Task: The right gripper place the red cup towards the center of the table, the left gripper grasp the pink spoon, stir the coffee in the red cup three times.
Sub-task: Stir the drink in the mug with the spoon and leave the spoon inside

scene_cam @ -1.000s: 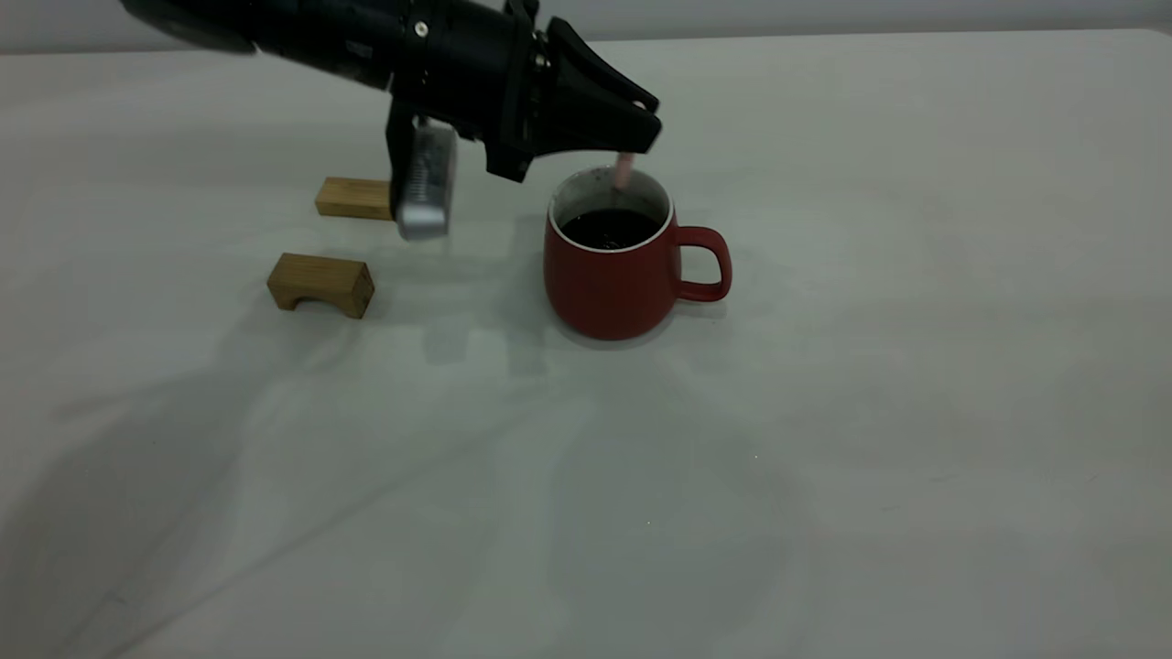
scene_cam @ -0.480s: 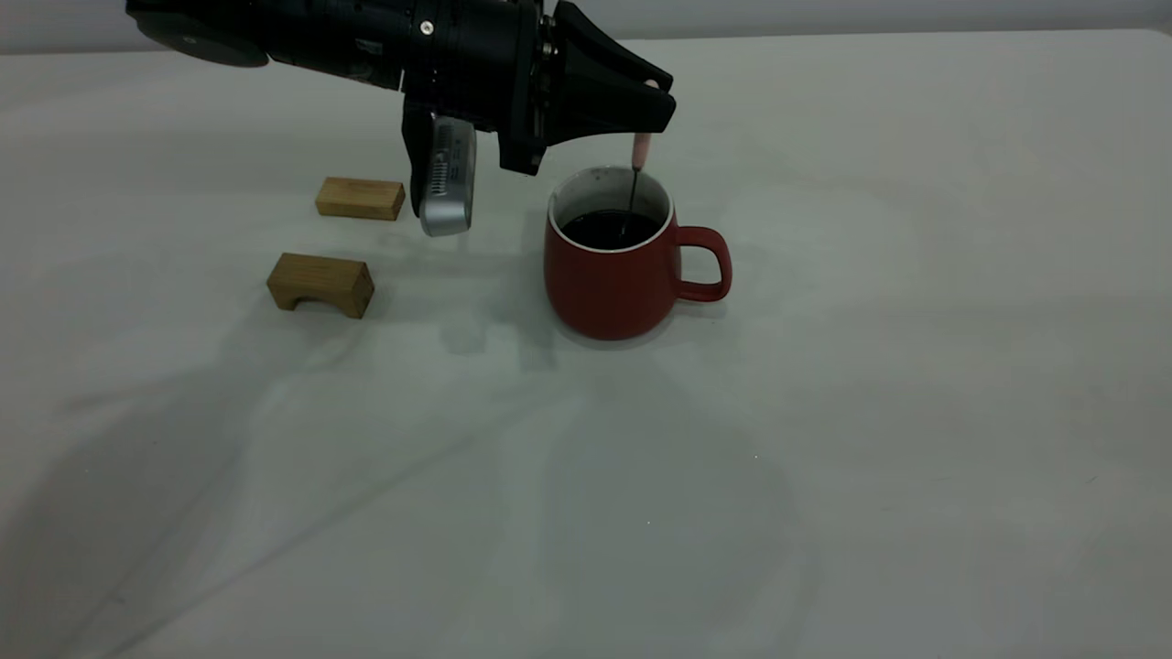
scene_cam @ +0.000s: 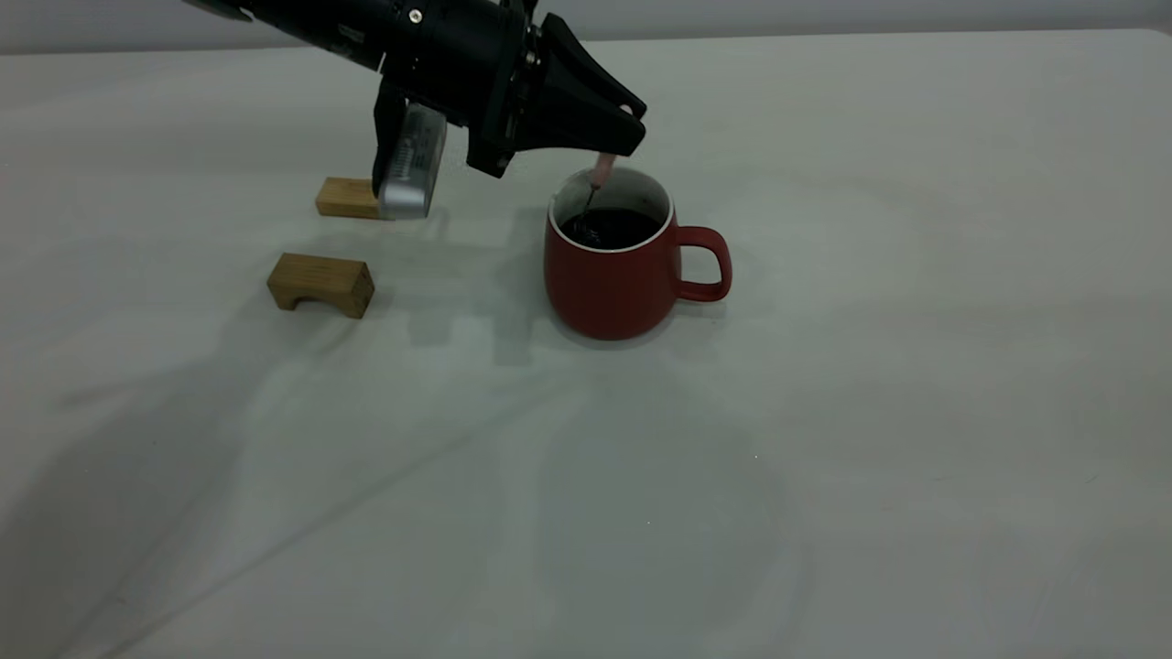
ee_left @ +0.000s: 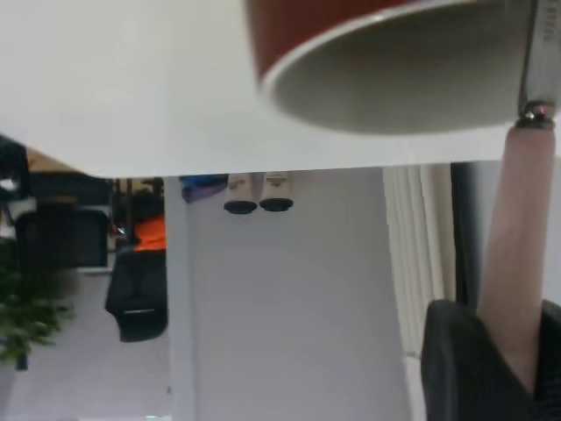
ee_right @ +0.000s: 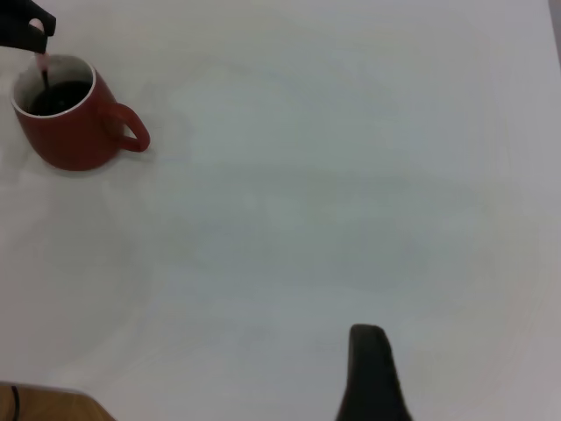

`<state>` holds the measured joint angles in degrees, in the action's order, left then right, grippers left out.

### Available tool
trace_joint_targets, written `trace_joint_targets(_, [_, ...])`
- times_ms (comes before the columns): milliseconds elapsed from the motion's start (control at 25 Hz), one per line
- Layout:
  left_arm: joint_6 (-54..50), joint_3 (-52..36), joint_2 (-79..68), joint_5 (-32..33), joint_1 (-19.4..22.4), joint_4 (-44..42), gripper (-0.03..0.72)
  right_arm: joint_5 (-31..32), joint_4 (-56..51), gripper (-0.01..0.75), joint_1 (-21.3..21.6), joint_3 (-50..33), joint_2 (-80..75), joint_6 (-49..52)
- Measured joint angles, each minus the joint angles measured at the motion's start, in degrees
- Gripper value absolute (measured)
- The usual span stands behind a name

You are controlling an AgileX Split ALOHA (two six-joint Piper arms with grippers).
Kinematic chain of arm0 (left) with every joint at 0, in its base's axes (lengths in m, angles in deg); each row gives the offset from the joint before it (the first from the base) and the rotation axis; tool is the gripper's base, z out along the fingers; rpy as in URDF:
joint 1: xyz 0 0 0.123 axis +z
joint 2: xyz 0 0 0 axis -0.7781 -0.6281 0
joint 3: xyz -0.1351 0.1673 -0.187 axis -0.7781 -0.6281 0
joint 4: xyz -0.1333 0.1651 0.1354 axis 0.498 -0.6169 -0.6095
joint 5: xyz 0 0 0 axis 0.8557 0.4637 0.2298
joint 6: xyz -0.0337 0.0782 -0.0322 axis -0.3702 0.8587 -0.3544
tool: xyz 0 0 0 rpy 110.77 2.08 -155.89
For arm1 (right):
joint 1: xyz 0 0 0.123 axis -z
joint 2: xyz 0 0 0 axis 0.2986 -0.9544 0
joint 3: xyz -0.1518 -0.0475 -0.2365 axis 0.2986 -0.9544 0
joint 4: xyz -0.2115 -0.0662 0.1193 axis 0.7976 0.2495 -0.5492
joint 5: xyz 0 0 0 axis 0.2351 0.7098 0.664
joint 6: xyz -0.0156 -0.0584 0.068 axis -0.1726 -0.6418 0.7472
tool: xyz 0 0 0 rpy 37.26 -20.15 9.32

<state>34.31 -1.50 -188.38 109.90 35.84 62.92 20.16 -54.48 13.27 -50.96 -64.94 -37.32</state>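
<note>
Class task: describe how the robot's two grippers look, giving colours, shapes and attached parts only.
The left gripper is matte black with tapered fingers on a thick black cylindrical arm; a silver-grey boxy ribbed module hangs beneath. Of the right gripper, only one dark narrow finger shows.

The large, plain matte white-grey bench (scene_cam: 916, 366) carries a rounded dark red ceramic mug (scene_cam: 609, 284) near its middle and, well apart to one side, two tan wooden blocks (scene_cam: 321, 284), (scene_cam: 346, 197).

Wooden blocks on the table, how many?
2. One arched block sits left of the red cup, nearer the camera. The other block lies farther back, partly hidden behind the left gripper's silver module. More could be hidden behind the arm.
</note>
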Motion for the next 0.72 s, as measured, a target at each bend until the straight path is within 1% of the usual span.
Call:
trace_joint_targets(80, [2.96, 0.03, -0.06, 0.38, 0.00, 2.27, 0.175, 0.00, 0.00, 0.583, 0.00, 0.00, 0.00, 0.00])
trace_joint_targets(160, [4.27, 0.08, -0.52, 2.62, 0.00, 5.34, 0.175, 0.00, 0.00, 0.583, 0.00, 0.00, 0.00, 0.00])
trace_joint_targets(240, [4.08, 0.08, -1.25, 5.41, -0.05, 7.81, 0.175, 0.00, 0.00, 0.583, 0.00, 0.00, 0.00, 0.00])
trace_joint_targets(320, [2.03, 0.08, -2.22, 8.09, -0.11, 8.32, 0.175, 0.00, 0.00, 0.583, 0.00, 0.00, 0.00, 0.00])
trace_joint_targets(400, [-1.77, 0.08, -2.56, 9.17, -0.15, 6.75, 0.175, 0.00, 0.00, 0.583, 0.00, 0.00, 0.00, 0.00])
trace_joint_targets(520, [-7.45, 0.15, -2.18, 9.40, -0.03, 1.74, 0.175, 0.00, 0.00, 0.583, 0.00, 0.00, 0.00, 0.00])
trace_joint_targets(640, [-9.40, 0.72, -0.79, 6.84, 0.40, -3.78, 0.175, 0.00, 0.00, 0.583, 0.00, 0.00, 0.00, 0.00])
trace_joint_targets(720, [-8.56, 1.68, -0.28, 4.66, 0.67, -5.39, 0.175, 0.00, 0.00, 0.583, 0.00, 0.00, 0.00, 0.00])
